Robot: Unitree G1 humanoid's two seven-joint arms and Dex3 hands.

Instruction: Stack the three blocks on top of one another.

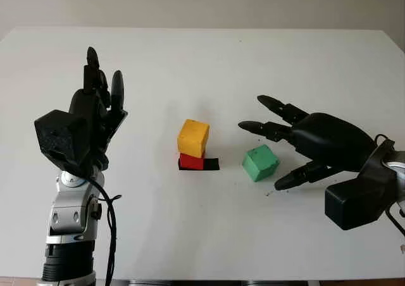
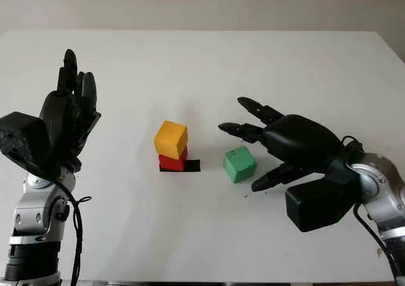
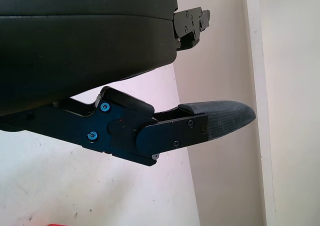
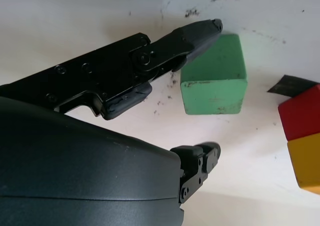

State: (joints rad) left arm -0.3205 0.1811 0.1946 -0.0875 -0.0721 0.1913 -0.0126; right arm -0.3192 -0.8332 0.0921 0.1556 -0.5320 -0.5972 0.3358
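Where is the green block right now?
In the left eye view the green block sits on the white table, just right of the yellow-on-red stack, between the open right hand's fingers.

Matt blocks (image 1: 260, 162) (scuffed); smooth white table (image 1: 190, 235).

Yellow block (image 2: 171, 138) atop red block (image 2: 172, 161), green block (image 2: 240, 164) beside open right hand (image 2: 288, 145).

The yellow block (image 1: 193, 137) covered most of the red block (image 1: 191, 162), which hid part of the black tape mark (image 1: 211, 164). In the right wrist view, the frame edge cropped both stacked blocks, and a fingertip (image 4: 200, 31) overlapped the green block (image 4: 214, 76).
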